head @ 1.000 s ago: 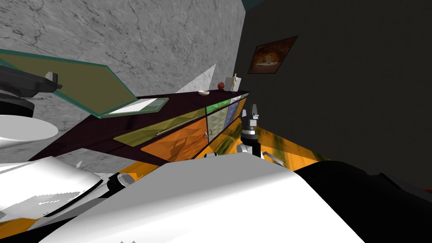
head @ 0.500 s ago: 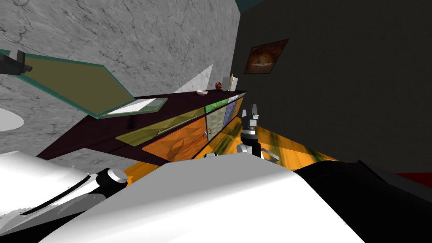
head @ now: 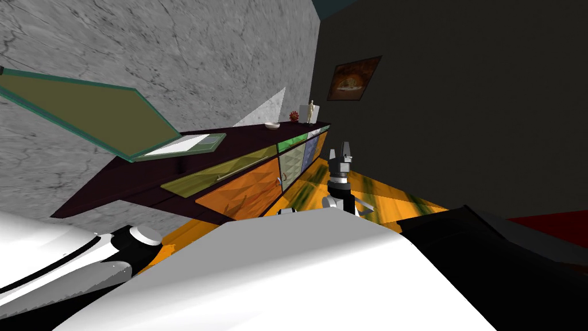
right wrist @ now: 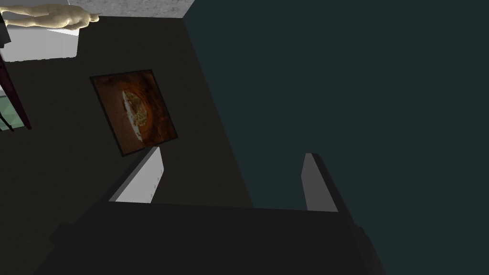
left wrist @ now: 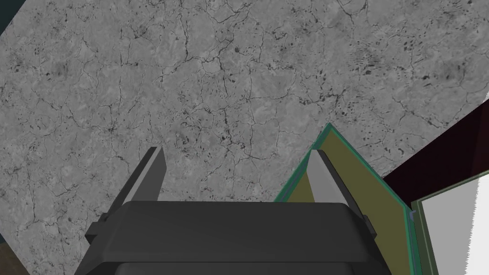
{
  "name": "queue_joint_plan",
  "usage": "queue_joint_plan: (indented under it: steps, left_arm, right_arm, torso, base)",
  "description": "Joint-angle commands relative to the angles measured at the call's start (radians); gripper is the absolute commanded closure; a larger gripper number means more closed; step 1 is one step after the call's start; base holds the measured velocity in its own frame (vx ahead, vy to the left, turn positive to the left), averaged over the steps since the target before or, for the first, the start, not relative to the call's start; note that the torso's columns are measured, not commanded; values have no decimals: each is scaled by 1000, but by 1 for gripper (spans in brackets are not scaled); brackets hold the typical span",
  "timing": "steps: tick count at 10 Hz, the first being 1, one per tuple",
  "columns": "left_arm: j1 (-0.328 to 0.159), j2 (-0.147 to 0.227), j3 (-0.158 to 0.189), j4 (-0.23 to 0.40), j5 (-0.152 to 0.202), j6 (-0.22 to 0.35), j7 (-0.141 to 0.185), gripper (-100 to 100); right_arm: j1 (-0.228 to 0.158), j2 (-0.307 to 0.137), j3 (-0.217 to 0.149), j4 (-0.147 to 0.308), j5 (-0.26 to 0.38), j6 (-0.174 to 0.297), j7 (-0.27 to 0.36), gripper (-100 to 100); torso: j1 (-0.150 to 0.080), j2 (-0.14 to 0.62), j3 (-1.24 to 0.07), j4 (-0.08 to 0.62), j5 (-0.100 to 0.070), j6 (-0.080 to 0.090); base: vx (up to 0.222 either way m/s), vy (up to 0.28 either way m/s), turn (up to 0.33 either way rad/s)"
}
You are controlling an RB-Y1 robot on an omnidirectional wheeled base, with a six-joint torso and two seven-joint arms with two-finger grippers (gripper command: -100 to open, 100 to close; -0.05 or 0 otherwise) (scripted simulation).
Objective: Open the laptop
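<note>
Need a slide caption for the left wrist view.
Left gripper, fingers open, near a corner of the open laptop, grey cracked wall behind.

A home room: sideboard (head: 135,178) bearing figurine (head: 310,111) and bowl (head: 272,125), framed picture (head: 347,77).

head: rolled, over sideboard (head: 143,178) | left wrist: close, shares laptop (left wrist: 367,200) | right wrist: picture (right wrist: 133,112)
</note>
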Motion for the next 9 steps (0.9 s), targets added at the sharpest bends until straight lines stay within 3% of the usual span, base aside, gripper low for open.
queue_joint_plan:
  steps: [1,9]
  left_arm:
    - [-3,23,-3,14,23,59,51,-100]
    - [44,24,-22,42,95,219,176,-100]
  right_arm:
    - [0,0,0,0,0,0,0,0]
    - [0,0,0,0,0,0,0,0]
  torso:
    - [0,-1,0,0,0,0]
    - [0,0,0,0,0,0]
  base:
    - [-47,34,-40]
    - [-20,33,-7]
